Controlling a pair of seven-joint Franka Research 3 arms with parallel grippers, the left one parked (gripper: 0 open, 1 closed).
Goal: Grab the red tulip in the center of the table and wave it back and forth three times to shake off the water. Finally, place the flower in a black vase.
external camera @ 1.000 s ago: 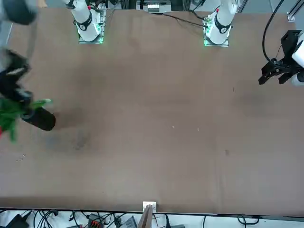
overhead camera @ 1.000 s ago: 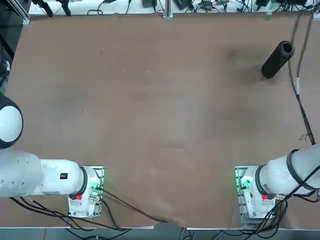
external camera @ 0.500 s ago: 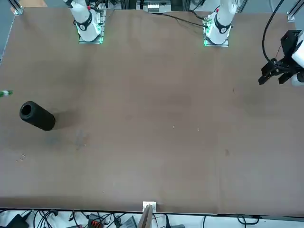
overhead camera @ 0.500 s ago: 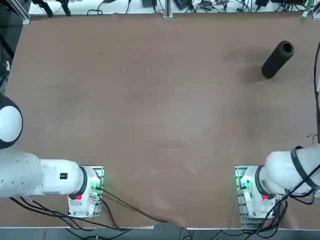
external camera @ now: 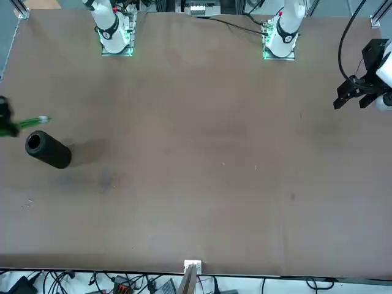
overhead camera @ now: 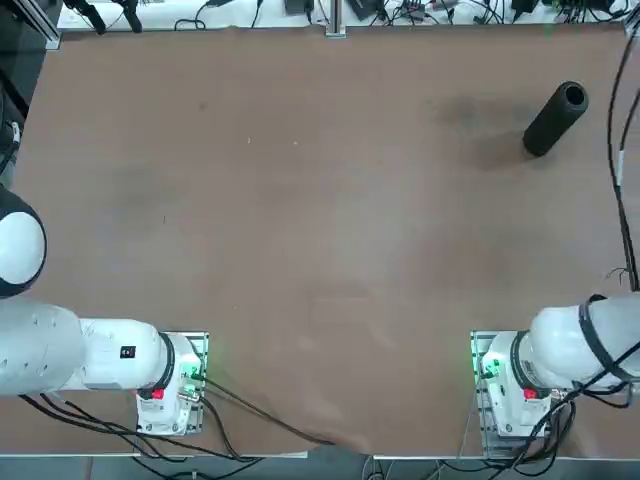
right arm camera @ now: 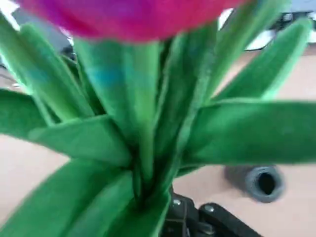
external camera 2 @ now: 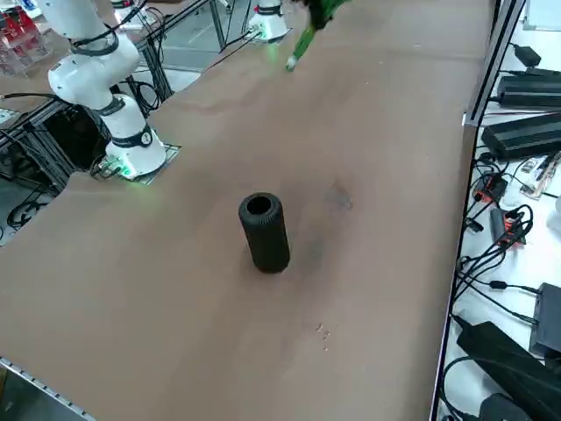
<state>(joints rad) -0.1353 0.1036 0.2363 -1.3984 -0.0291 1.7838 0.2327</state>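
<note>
One Tulip Hangs by One Black Vase

Going left to right in the front view, one right pincer [external camera: 7, 117] is hovering at the picture's left edge, pinching the one red tulip [external camera: 33, 122] between its two fingers. The flower is lying tilted in that grip, its single green stem pointing out toward the middle of the picture and ending in one pale tip. In the right wrist view, one pinkish-red bloom [right arm camera: 143, 17] is showing above several broad green leaves [right arm camera: 252, 131] that are spreading around the stem.

Just beside the pincer in the front view, one black vase [external camera: 48, 149] is standing upright on the brown surface [external camera: 202, 165], its one round mouth facing up and open. The tulip is staying outside it, and the right side view is showing the stem's tip apart from the vase. A few small shiny spots [external camera 2: 323, 331] are dotting the surface near the vase.

Farther right, one metal post [external camera: 190, 278] is rising by the surface's near edge, and several black cables [external camera: 58, 282] are running along that border on either side of it.
</note>
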